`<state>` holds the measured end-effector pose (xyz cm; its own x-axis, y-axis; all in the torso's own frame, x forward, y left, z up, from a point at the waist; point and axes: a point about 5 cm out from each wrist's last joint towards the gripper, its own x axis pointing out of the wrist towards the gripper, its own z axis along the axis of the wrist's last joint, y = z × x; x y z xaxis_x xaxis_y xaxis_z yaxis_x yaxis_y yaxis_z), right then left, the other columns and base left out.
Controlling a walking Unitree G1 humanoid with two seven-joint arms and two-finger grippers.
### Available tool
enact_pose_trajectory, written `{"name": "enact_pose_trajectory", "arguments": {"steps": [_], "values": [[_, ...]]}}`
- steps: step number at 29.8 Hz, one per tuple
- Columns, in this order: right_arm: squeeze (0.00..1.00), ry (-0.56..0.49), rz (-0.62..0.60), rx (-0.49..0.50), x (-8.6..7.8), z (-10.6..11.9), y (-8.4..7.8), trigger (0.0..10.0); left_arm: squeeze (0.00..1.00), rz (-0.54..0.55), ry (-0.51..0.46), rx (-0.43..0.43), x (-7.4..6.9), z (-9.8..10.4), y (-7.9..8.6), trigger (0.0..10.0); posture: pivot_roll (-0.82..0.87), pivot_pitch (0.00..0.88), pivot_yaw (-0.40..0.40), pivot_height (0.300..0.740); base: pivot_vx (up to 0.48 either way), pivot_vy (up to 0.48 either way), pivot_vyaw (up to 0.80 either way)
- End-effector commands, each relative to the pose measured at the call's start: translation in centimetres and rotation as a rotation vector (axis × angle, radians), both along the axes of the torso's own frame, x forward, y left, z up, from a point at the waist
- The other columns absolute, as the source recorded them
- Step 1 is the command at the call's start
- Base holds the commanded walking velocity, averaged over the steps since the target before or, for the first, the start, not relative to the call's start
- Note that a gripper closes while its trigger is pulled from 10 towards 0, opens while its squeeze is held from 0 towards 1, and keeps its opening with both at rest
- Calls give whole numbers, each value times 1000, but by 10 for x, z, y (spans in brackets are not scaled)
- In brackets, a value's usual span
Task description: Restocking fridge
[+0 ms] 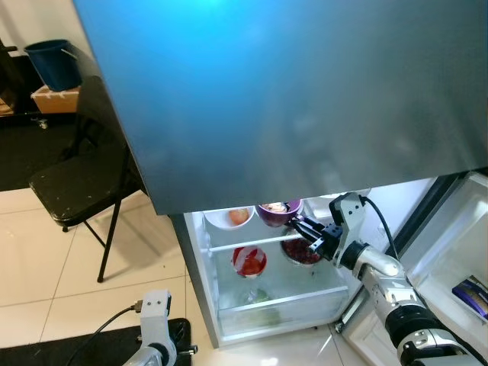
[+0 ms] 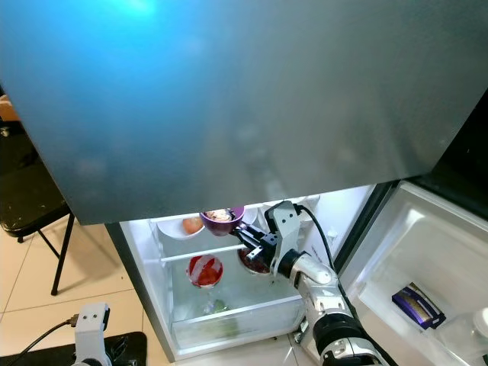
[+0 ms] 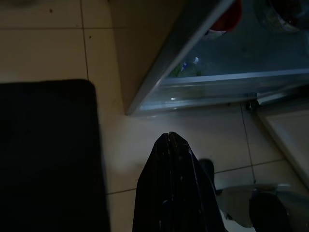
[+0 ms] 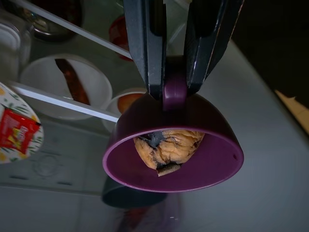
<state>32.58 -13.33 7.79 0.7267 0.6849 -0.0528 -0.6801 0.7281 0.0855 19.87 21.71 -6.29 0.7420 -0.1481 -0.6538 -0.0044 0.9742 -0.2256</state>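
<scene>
The left arm hangs low beside a black mat (image 3: 48, 154), its gripper (image 3: 170, 137) pointed at the tile floor with the fingers pressed together, holding nothing. The right arm reaches forward and up from the lower right into the open fridge (image 1: 200, 305), elbow bent. The right gripper (image 4: 173, 89) pinches the handle of a purple bowl (image 4: 183, 145) holding a tan piece of food; the bowl is held in the air in front of the glass shelf (image 1: 252, 244). Just beside it on that shelf is a white bowl (image 1: 229, 219) with something orange. Below stands a glass (image 1: 249, 263) of red food. A dark packet (image 2: 415, 305) lies in the door bin. Farther left, a black chair (image 1: 76, 187) stands by the fridge.
</scene>
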Motion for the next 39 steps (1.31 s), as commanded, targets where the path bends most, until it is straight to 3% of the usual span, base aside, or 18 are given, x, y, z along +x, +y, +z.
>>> {"name": "enact_pose_trajectory", "arguments": {"steps": [1, 14, 22, 39], "values": [[0, -26, -1, 4, 2, 5, -2, 10000, 0, -3, 17, -16, -3, -4, -7, 10000, 33, 0, -31, 740, 0, 0, 0], [0, -13, 16, -24, 0, 2, 5, 10000, 0, -55, -44, -18, 12, 5, -14, 10000, 32, 0, -28, 740, 0, 0, 0], [0, -2, -7, -57, 4, 1, 14, 10000, 0, -187, -186, -30, 37, 24, -27, 10000, 31, 0, -29, 740, 0, 0, 0], [0, 2, -56, -78, 19, 14, 28, 10000, 0, -256, -346, -70, 65, 51, -32, 10000, 44, 0, -37, 720, 0, 0, 0]]}}
